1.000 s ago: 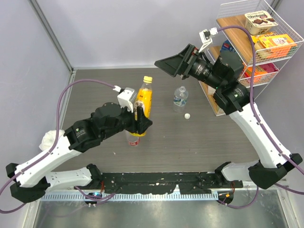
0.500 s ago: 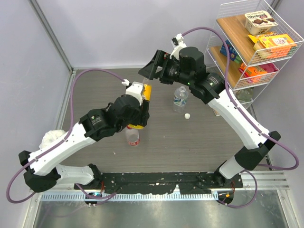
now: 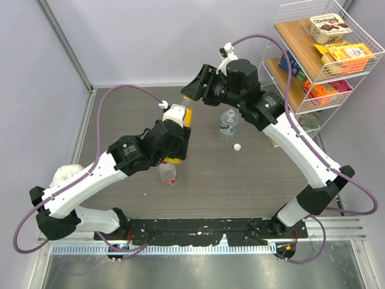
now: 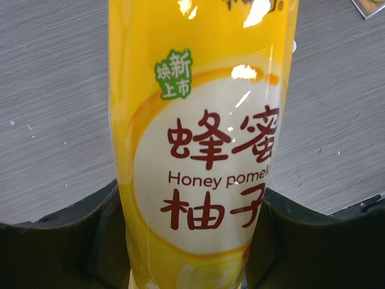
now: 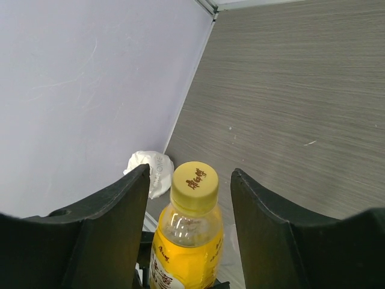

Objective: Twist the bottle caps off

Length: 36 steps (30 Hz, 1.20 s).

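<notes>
The yellow-orange bottle (image 4: pixel 198 150) is held tilted above the table with my left gripper (image 4: pixel 189 241) shut on its lower body; the fingers (image 4: pixel 105 241) press both sides. Its yellow cap (image 5: pixel 194 183) is on. My right gripper (image 5: pixel 190 176) sits over the bottle top (image 3: pixel 187 116), one finger on each side of the cap with a gap on both sides, so it is open. The clear bottle with the blue-white label (image 3: pixel 228 123) stands to the right with no cap on it, and a small white cap (image 3: pixel 238 147) lies beside it. The red-labelled bottle (image 3: pixel 168 173) stands just below my left gripper (image 3: pixel 178 139).
A wire shelf rack (image 3: pixel 361 24) with snack boxes stands at the far right. A crumpled white cloth (image 3: pixel 63 176) lies at the table's left edge, next to the wall; the right wrist view also shows this cloth (image 5: pixel 147 171).
My right arm swung left and came down over the yellow bottle's top, and its fingers have narrowed around the cap. My left arm shifted slightly, still holding the bottle.
</notes>
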Each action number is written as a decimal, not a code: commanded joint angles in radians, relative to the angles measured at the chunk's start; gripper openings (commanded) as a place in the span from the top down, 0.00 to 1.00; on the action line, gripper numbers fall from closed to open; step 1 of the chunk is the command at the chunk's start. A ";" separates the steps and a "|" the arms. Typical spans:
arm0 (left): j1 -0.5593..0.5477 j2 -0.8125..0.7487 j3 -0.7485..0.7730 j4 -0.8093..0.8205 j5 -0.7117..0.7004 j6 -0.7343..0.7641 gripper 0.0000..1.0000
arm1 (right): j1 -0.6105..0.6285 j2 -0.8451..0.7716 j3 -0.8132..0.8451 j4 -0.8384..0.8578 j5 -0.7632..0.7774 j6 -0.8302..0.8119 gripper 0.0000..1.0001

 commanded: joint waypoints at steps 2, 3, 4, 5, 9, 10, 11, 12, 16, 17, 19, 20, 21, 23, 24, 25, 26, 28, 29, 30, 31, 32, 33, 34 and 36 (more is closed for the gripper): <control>-0.005 -0.012 0.037 0.010 -0.016 0.004 1.00 | 0.004 -0.012 0.001 0.027 0.000 -0.003 0.41; -0.005 -0.011 0.037 0.010 -0.014 0.004 1.00 | 0.002 -0.009 0.000 0.027 -0.002 -0.003 0.48; -0.005 -0.012 0.037 0.010 -0.014 0.003 1.00 | 0.004 -0.008 0.000 0.029 -0.006 -0.003 0.53; -0.008 -0.009 0.038 0.009 -0.012 0.001 1.00 | 0.004 -0.008 -0.002 0.029 -0.008 -0.003 0.58; -0.010 -0.012 0.038 0.006 -0.014 0.001 1.00 | 0.004 -0.011 -0.005 0.027 -0.012 -0.009 0.81; -0.010 -0.012 0.038 0.004 -0.014 0.001 1.00 | 0.004 -0.011 -0.005 0.030 -0.015 -0.011 0.91; -0.010 -0.012 0.038 0.006 -0.015 0.001 1.00 | 0.004 -0.012 -0.006 0.033 -0.023 -0.014 0.94; -0.010 -0.012 0.038 0.004 -0.014 0.000 1.00 | 0.004 -0.014 -0.008 0.033 -0.025 -0.015 0.98; -0.010 -0.023 0.034 0.001 -0.005 -0.002 1.00 | 0.002 -0.034 -0.037 0.078 -0.068 -0.041 0.98; -0.010 -0.028 0.029 0.006 0.001 -0.005 1.00 | 0.002 -0.043 -0.057 0.107 -0.100 -0.046 0.98; -0.011 -0.041 0.015 0.015 0.018 -0.005 1.00 | -0.005 -0.063 -0.092 0.156 -0.147 -0.050 0.98; -0.010 -0.052 0.009 0.021 0.032 -0.008 1.00 | -0.013 -0.072 -0.107 0.176 -0.164 -0.049 0.98; -0.011 -0.063 0.001 0.027 0.041 -0.009 1.00 | -0.018 -0.089 -0.140 0.215 -0.201 -0.044 0.98; -0.010 -0.086 -0.014 0.043 0.055 -0.014 1.00 | -0.039 -0.112 -0.183 0.278 -0.259 -0.026 0.98; -0.010 -0.101 -0.022 0.046 0.060 -0.019 1.00 | -0.060 -0.117 -0.209 0.297 -0.285 -0.011 0.98; -0.010 -0.114 -0.029 0.047 0.064 -0.022 1.00 | -0.082 -0.130 -0.220 0.335 -0.328 -0.006 0.98; -0.010 -0.127 -0.032 0.047 0.072 -0.026 1.00 | -0.090 -0.146 -0.248 0.375 -0.351 0.009 0.98; -0.010 -0.150 -0.042 0.053 0.093 -0.032 1.00 | -0.120 -0.170 -0.291 0.444 -0.428 0.032 0.98; -0.010 -0.157 -0.048 0.059 0.106 -0.035 1.00 | -0.137 -0.175 -0.304 0.467 -0.452 0.043 0.98; -0.010 -0.164 -0.054 0.067 0.122 -0.034 1.00 | -0.145 -0.189 -0.327 0.513 -0.498 0.069 0.98; -0.010 -0.173 -0.063 0.081 0.139 -0.031 1.00 | -0.160 -0.193 -0.336 0.538 -0.518 0.084 0.98; -0.010 -0.178 -0.072 0.099 0.162 -0.028 1.00 | -0.163 -0.205 -0.354 0.597 -0.558 0.109 0.98; -0.010 -0.183 -0.077 0.113 0.178 -0.028 1.00 | -0.171 -0.210 -0.364 0.627 -0.575 0.124 0.98; -0.010 -0.184 -0.083 0.127 0.202 -0.028 1.00 | -0.172 -0.221 -0.379 0.671 -0.609 0.150 0.98; -0.011 -0.187 -0.094 0.170 0.266 -0.028 1.00 | -0.180 -0.235 -0.393 0.728 -0.646 0.183 0.98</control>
